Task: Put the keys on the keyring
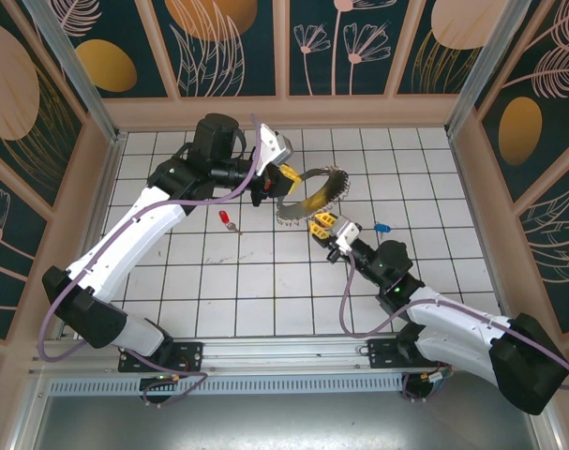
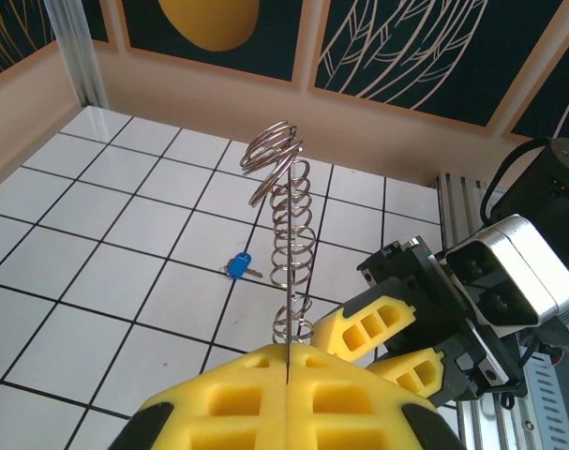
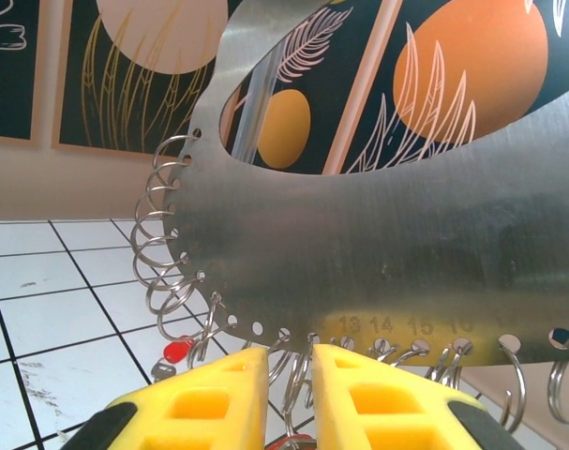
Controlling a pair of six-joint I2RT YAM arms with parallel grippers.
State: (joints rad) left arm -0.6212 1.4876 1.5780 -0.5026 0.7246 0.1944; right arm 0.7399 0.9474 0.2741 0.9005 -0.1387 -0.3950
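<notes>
Looking down from above, the left arm sweeps from the lower left up to the middle of the frame. A red key [image 1: 226, 218] lies alone on the white tiled floor [image 1: 172, 272], left of centre and apart from both arms, not yet threaded.

Just right of it, the left pincer [image 1: 282, 185] is clamped on the keyring [image 1: 314, 190], a flat grey metal loop fringed with small wire rings [image 3: 162, 244]. It holds the keyring off the floor and tilted, which seems meant to offer the fringe to the other arm. In the left wrist view, its yellow fingers [image 2: 228, 403] meet on the plate's thin edge, with the rings stacked up the middle of the frame.

Right of centre, the right pincer [image 1: 323, 228] reaches up from the lower right to just below the keyring's lower rim. In its own wrist view, its fingers [image 3: 218, 394] stand close together with a narrow gap, right under the row of holes. A hint of red shows low in the gap, but I cannot tell whether they grip anything.

Further right, a blue key [image 1: 381, 227] rests on the floor beside the right arm.
</notes>
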